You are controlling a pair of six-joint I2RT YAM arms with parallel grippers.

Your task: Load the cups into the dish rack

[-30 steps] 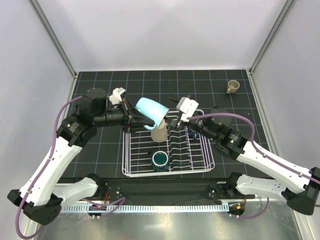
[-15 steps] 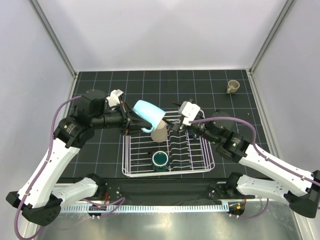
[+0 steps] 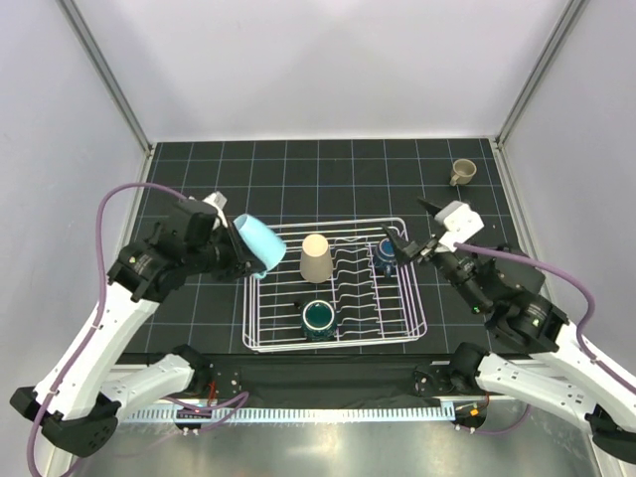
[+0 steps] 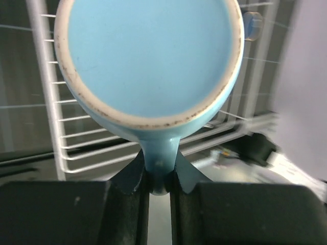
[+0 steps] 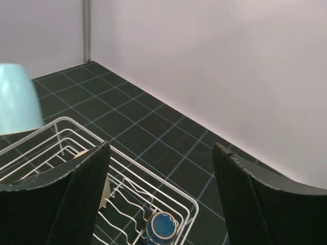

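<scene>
Pinching light blue mug point(image 4: 148, 56) handle: left fingers point(image 4: 125, 196), clear only from wrist | right fingers point(image 5: 76, 204) apart, empty

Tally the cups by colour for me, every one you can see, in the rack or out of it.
light blue mug: 1
beige cup: 1
dark teal mug: 1
dark blue cup: 1
tan mug: 1
Total: 5
</scene>
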